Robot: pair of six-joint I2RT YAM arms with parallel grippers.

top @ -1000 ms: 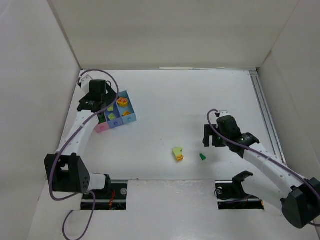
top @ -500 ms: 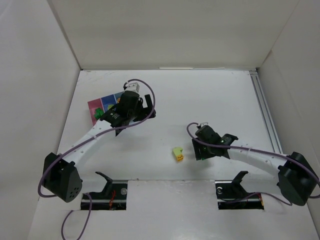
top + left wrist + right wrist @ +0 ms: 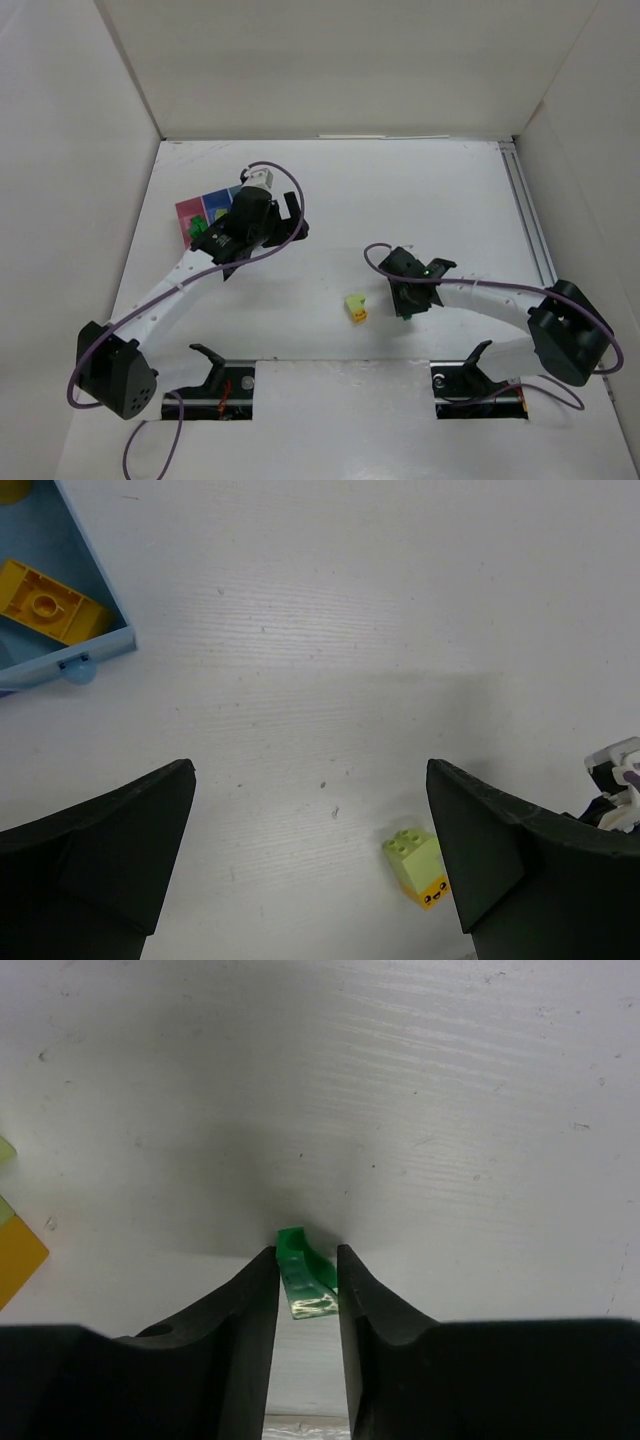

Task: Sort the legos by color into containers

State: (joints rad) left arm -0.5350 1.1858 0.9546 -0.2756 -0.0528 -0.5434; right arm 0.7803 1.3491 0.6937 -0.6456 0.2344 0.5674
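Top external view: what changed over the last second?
The right pincer swung left and down over the small green brick and closed on it. The left pincer, open throughout, moved right, away from the containers. The yellow-green and orange brick has not moved.

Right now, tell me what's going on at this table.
Lego sorting by color is under way. The right gripper pinches a small green brick down on the table, with nothing lifted yet. The left gripper hangs open over bare table, holding nothing, with a light green and orange brick lying loose near it. The containers sit at the far left, and one blue box holds an orange brick.
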